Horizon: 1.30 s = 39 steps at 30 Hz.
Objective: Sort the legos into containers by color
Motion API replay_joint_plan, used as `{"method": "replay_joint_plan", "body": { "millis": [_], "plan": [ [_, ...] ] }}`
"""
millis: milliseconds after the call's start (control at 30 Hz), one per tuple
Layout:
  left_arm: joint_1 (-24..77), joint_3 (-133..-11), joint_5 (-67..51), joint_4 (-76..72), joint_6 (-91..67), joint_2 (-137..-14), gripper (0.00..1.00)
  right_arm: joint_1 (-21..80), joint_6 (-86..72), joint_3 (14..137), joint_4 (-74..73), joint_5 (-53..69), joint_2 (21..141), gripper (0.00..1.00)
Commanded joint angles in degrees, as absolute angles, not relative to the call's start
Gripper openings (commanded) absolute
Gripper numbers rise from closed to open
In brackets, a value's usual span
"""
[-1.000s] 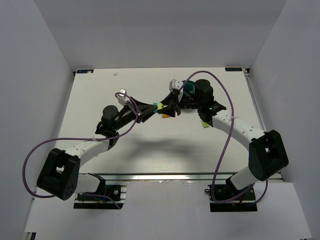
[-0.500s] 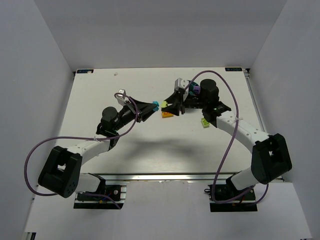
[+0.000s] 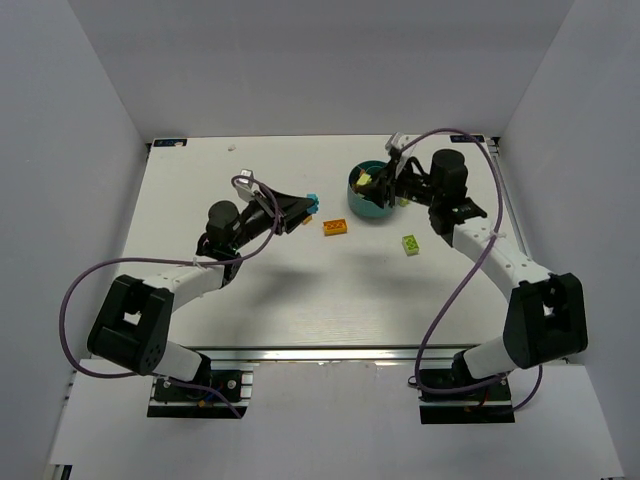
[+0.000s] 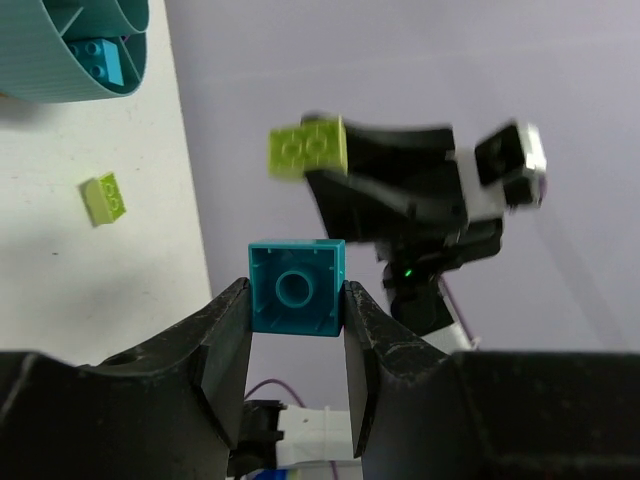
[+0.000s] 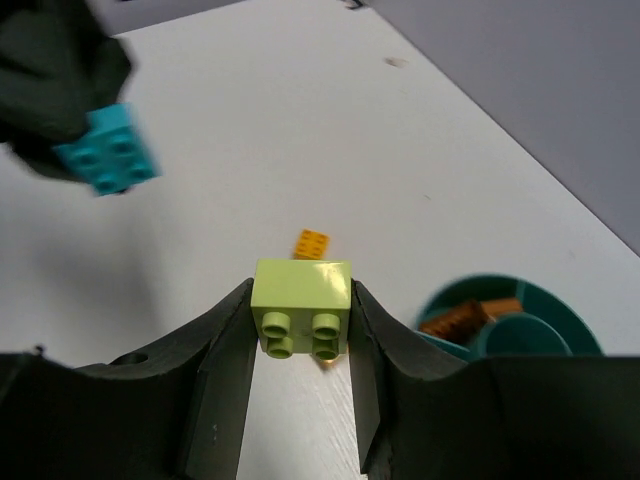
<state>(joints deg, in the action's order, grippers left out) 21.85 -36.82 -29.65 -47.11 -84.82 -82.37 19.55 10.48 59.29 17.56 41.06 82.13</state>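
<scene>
Two legos are held off the desk (image 3: 260,290), four lie loose on it, and at least a few sit in the bowl (image 3: 362,207). The sort looks roughly half done (the top view hides most compartments, so the count inside cannot be told).

At the left, the left gripper (image 3: 310,205) is closed narrowly on a cyan brick (image 4: 297,287), pinched between both fingers with its hollow underside toward the wrist camera. It is raised above the desk, left of the bowl and clearly apart from it.

Just right of that gripper and nearer the arm bases, an orange brick (image 3: 335,227) lies flat on the desk, under neither gripper.

Next comes the bowl. The left wrist view shows a stored cyan brick (image 4: 100,60) in one wedge, and the right wrist view shows orange pieces (image 5: 460,318) in another. The right gripper (image 3: 368,181) hangs at the bowl's left rim, clamped on a held lime brick (image 5: 300,305) with its studs facing the wrist camera.

Farthest right, a loose lime brick (image 3: 410,243) rests on the desk near the bowl, apart from both grippers.

By this reading, six bricks remain to be placed: the two held and the four loose.
</scene>
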Motion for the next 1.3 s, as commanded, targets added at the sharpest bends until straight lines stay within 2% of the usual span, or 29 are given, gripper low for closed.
{"method": "replay_joint_plan", "body": {
  "millis": [0,167,500,900,1267],
  "plan": [
    [21.8,-40.95,-32.08,-40.63,-79.29,-81.91,0.12,16.18,1.52,65.81,17.49,28.41,86.03,0.0],
    [21.8,-41.48,-32.17,-37.98,-76.29,-81.48,0.12,15.73,-10.69,74.43,13.81,16.55,93.06,0.0],
    [21.8,-41.13,-31.38,-31.82,-72.07,-78.84,0.13,15.12,-19.24,95.7,6.6,9.23,112.39,0.0],
    [21.8,-38.94,-29.62,-31.29,-71.54,-77.43,0.14,14.5,-18.2,94.83,5.62,7.03,116.8,0.0],
    [21.8,-42.62,-30.59,-29.18,-70.14,-80.24,0.14,14.33,-16.44,95.19,6.41,8.26,120.15,0.0]
  ]
}}
